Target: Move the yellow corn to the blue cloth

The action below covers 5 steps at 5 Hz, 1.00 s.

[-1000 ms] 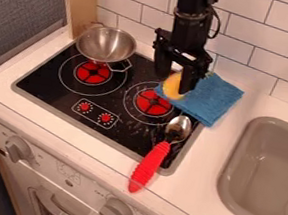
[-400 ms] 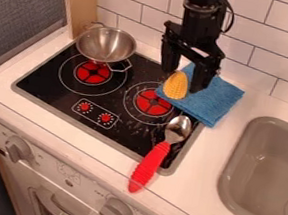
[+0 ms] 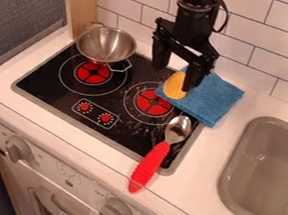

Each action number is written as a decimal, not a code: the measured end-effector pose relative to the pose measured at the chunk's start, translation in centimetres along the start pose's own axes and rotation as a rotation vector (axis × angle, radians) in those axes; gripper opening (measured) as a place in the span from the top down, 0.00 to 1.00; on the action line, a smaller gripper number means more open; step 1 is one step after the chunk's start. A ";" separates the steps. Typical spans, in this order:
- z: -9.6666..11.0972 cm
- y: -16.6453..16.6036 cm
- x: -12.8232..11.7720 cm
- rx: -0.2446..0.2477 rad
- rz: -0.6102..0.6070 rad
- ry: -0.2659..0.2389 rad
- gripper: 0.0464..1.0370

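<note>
My pincer (image 3: 174, 78) hangs over the back right of the stove, its two black fingers spread wide with nothing held. The textured yellow toy corn (image 3: 175, 85) lies on the near-left corner of the folded blue cloth (image 3: 214, 100), close to the black stovetop with its red burners (image 3: 152, 103). The finger nearer the grey sink (image 3: 266, 167) stands right by the corn; I cannot tell whether they touch.

I judge the corn delivered, so the step in hand is a clean withdrawal. I should keep my fingers apart, rise straight up, and travel sideways only once both tips are above it. A sideways brush could roll it off that corner onto the burner, and a low tip could snag the cloth and drag both. If it rolls, I should regrip around its middle and set it further in.
</note>
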<state>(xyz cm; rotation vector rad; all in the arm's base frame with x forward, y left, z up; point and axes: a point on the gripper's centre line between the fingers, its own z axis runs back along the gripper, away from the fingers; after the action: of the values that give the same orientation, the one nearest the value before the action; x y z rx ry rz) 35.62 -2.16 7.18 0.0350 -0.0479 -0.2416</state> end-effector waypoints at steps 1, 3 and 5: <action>1.0 0.0 -1.1 0.011 0.062 -0.033 0.04; 0.9 0.6 -1.7 -0.025 0.070 -0.053 0.04; 0.9 0.6 -1.7 -0.023 0.074 -0.052 0.04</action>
<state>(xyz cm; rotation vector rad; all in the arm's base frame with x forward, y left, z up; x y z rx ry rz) 34.05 -1.22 8.03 0.0035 -0.0982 -0.1694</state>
